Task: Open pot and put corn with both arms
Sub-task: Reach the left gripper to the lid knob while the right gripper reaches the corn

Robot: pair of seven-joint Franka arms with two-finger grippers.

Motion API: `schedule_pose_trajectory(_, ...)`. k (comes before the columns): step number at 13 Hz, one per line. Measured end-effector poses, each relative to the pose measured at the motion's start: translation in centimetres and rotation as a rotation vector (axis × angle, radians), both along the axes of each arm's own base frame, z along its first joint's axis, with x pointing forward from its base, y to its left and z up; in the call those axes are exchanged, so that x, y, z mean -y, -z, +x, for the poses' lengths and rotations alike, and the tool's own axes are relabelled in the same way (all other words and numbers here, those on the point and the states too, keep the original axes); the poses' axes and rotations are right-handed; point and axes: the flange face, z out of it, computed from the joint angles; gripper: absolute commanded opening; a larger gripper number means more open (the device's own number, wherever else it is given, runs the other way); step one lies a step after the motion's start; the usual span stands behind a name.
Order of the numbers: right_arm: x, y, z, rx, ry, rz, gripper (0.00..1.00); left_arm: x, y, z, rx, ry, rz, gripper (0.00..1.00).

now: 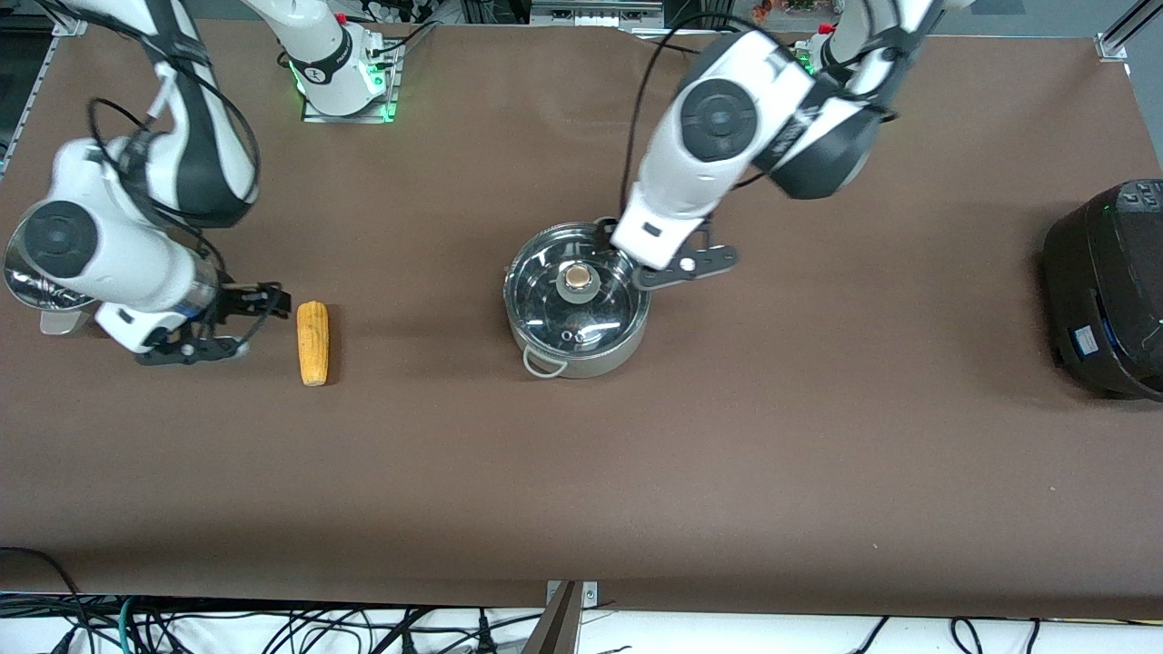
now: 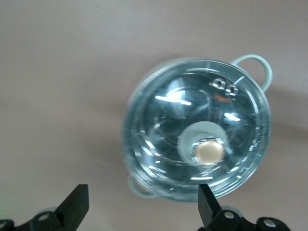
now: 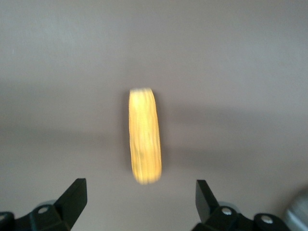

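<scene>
A big brown table (image 1: 727, 472) is filling the room, with cables lying on the floor at its near edge. A black cooker (image 1: 1104, 291) is sitting at the left arm's end of the table.

The shiny round steel pot (image 1: 576, 304) with two little loop handles is sitting in the middle of the table. Its round glass lid (image 2: 195, 139) with the tan knob (image 1: 578, 277) is on top, so the pot is not open yet. The left gripper (image 2: 144, 204) is hanging over the pot's rim, with its fingers spread wide and holding nothing. To lift the lid well, I think it should slide over until the knob sits right between the two fingers, go straight down, pinch the knob, and then go straight up so the pot is not dragged along.

The yellow-orange corn cob (image 1: 313, 342) is lying flat on the table toward the right arm's end, well apart from the pot. The right gripper (image 3: 139, 199) is moving high above the table near the corn, with its fingers wide apart and empty. I think it should squeeze the corn across its thin middle, not along its length, so it does not roll away.
</scene>
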Motion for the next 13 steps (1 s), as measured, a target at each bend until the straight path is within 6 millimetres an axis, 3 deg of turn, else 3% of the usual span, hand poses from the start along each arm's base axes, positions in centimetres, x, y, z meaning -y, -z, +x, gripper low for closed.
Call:
schedule_pose_trajectory(3,0.1,7.3,-2.3,0.054,-0.022,0.004,1.00,3.9,3.7,0.8,0.007,-0.041,0.011,1.00)
schedule_pose_trajectory(7,0.4,11.7,-2.7,0.034,-0.021,0.003,1.00,6.9,8.2,0.1,0.024,-0.064,0.019,1.00)
schedule_pose_trajectory(8,0.5,12.4,-2.8,0.025,-0.020,0.002,0.91,7.4,8.8,-0.2,0.033,-0.059,0.033,1.00)
schedule_pose_trajectory(9,0.5,13.1,-3.0,0.014,-0.020,0.001,0.64,7.6,9.1,-0.3,0.035,-0.061,0.040,0.97)
schedule_pose_trajectory(10,0.6,13.7,-3.1,0.006,-0.020,0.001,0.24,7.6,9.2,-0.4,0.036,-0.062,0.042,0.82)
schedule_pose_trajectory(11,0.6,14.0,-3.1,0.003,-0.016,0.000,0.04,7.6,9.2,-0.3,0.037,-0.063,0.043,0.67)
schedule_pose_trajectory(13,0.6,13.9,-3.0,0.005,-0.004,0.000,0.00,7.6,9.1,-0.3,0.040,-0.063,0.042,0.45)
